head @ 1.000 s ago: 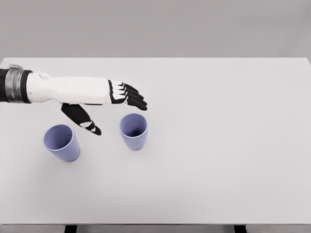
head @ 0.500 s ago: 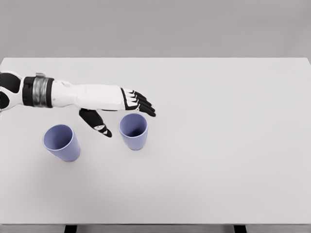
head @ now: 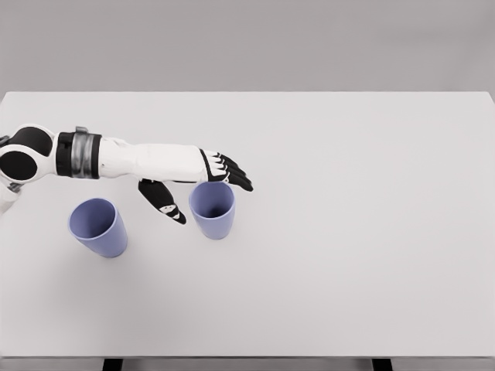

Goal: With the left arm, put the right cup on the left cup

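I've got the left hand straddling the right cup: the four fingers reach over the far side of its rim, the thumb hangs down on the near-left side. Fingers are spread, nothing gripped. The cup sits in the gap between thumb and fingers, slightly toward me and to the right of the palm. It stands upright, long axis vertical, mouth up, so I read the closure as a side pinch across the wall.

The left cup stands on the table, well apart to the left, below the forearm, leaning a little in this view. That's the drop target.

Can't tell whether the fingertips touch the rim or hover above it; one overhead view gives me no height. The rear rim is partly covered by the fingers. Right arm isn't in frame.
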Action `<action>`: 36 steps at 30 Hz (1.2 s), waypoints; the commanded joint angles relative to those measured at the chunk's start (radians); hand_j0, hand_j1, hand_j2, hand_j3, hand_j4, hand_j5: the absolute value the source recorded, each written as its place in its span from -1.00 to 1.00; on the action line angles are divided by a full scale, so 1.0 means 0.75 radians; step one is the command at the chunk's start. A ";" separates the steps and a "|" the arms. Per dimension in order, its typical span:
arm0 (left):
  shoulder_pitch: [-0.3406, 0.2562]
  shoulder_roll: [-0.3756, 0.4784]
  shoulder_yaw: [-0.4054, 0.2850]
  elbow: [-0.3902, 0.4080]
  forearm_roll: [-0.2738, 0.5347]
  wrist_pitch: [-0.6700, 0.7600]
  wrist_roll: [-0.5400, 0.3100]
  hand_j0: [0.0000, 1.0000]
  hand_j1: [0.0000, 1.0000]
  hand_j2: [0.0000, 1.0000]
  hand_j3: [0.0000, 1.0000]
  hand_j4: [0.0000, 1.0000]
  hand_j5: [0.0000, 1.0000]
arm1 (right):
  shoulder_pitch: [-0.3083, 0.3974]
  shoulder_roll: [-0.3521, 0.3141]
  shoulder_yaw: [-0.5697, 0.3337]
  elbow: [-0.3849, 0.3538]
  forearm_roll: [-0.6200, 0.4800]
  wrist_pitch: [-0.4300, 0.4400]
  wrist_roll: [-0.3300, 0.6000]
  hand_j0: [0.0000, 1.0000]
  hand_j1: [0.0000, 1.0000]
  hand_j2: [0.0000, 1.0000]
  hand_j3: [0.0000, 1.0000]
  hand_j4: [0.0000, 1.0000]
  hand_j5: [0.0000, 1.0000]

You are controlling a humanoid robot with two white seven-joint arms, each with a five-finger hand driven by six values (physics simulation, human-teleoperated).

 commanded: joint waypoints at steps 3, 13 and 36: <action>-0.002 0.000 0.006 0.059 -0.017 0.004 0.001 1.00 1.00 1.00 1.00 1.00 1.00 | 0.000 0.000 0.000 0.000 0.002 -0.001 0.001 1.00 1.00 1.00 1.00 1.00 1.00; 0.000 -0.071 0.012 0.135 -0.095 0.004 0.001 1.00 1.00 1.00 1.00 1.00 1.00 | 0.000 0.000 0.000 0.000 0.002 -0.001 0.001 1.00 1.00 1.00 1.00 1.00 1.00; 0.057 -0.116 0.022 0.182 -0.119 0.004 0.001 1.00 1.00 1.00 1.00 1.00 1.00 | 0.000 0.000 0.000 0.000 0.002 -0.001 0.001 1.00 1.00 1.00 1.00 1.00 1.00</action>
